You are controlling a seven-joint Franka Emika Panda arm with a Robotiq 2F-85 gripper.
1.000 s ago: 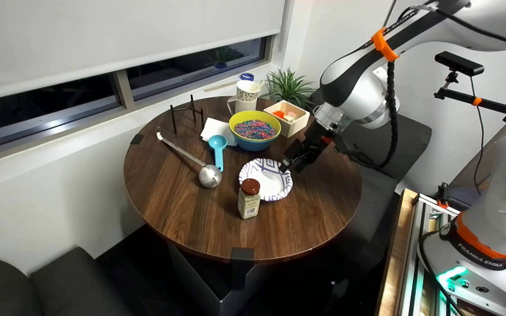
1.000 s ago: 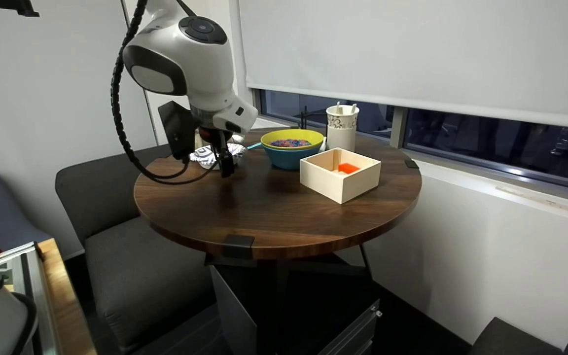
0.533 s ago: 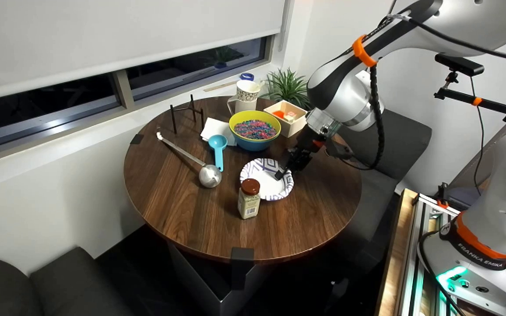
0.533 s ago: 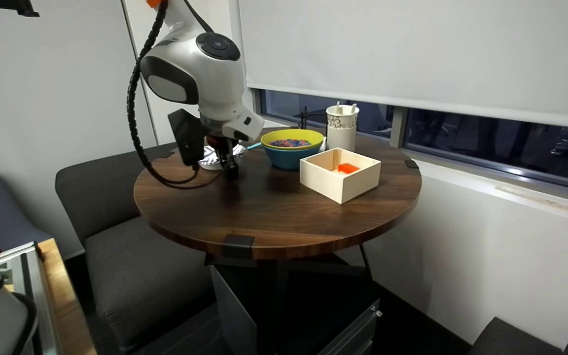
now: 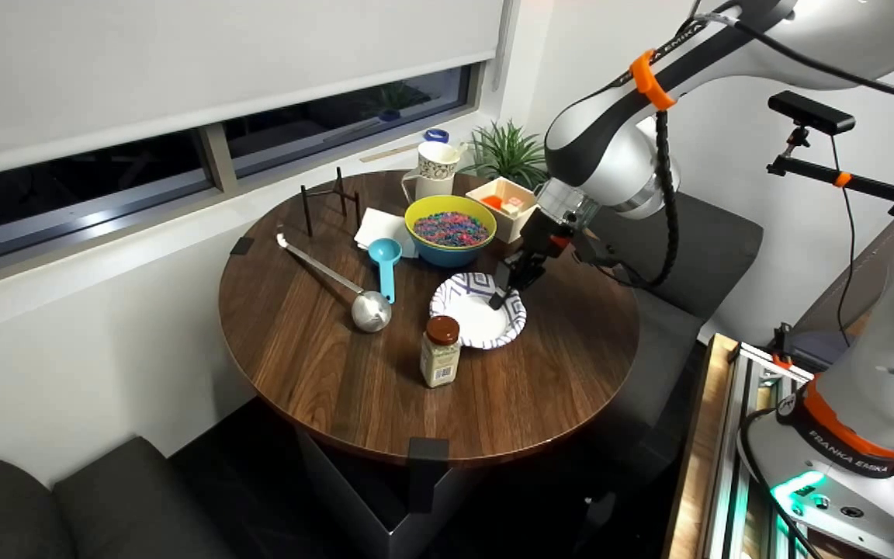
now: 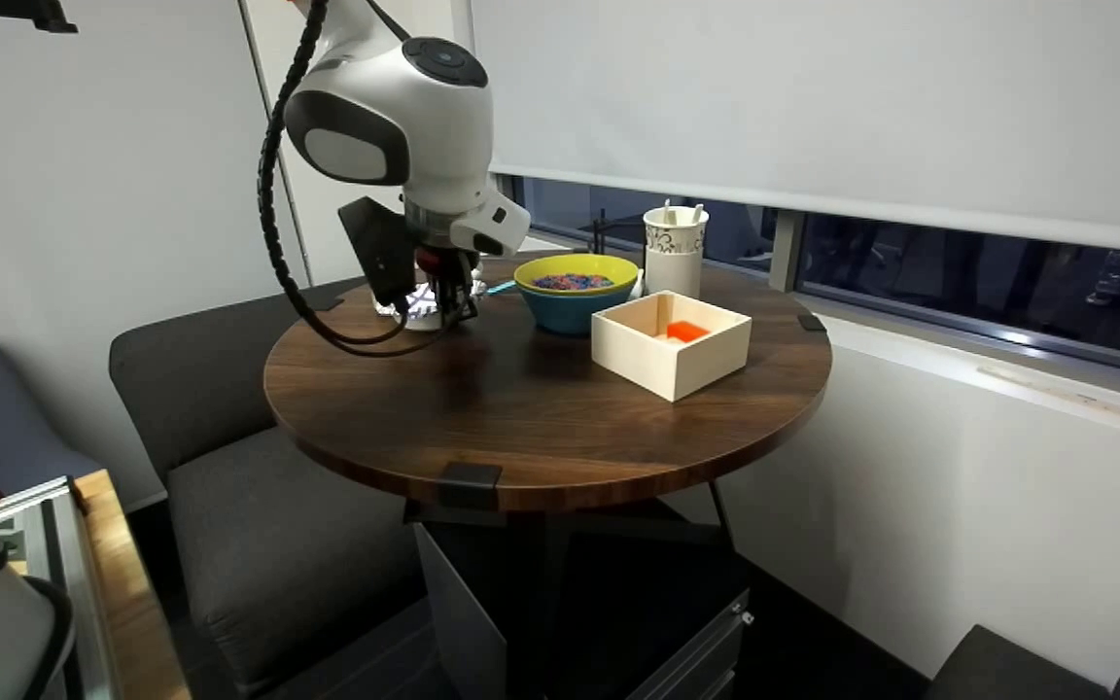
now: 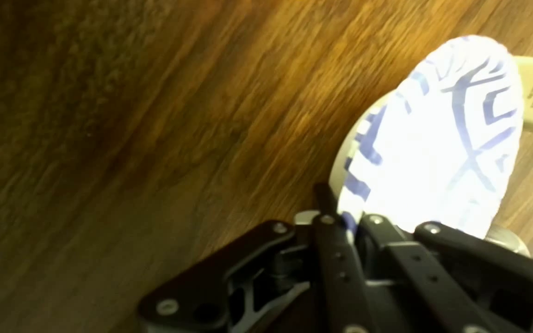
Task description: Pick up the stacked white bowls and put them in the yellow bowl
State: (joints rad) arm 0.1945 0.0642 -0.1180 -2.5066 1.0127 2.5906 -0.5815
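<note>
The stacked white bowls [image 5: 478,320], white with purple-blue marks, are near the middle of the round table. In the wrist view their patterned inside [image 7: 433,152] fills the right half, and the near rim runs between my fingers. My gripper [image 7: 350,226] is shut on that rim. In an exterior view the gripper [image 5: 500,298] reaches down at the edge of the stack nearest the arm. Whether the stack touches the table cannot be made out. The yellow bowl [image 5: 447,203] sits in a blue bowl [image 6: 565,313] just behind, holding multicoloured bits. In an exterior view the arm partly hides the white stack [image 6: 419,309].
A spice jar [image 5: 440,361] with a brown lid stands close beside the white stack. Around lie a blue scoop [image 5: 386,272], a metal ladle [image 5: 371,310] and white napkins [image 5: 381,227]. Beyond the yellow bowl are a wooden box [image 6: 677,355], a patterned cup [image 6: 674,258] and a black stand [image 5: 330,192].
My gripper came down, shut on the near rim of the white stack, and then rose slightly. The stack has shifted a little toward the yellow bowl.
</note>
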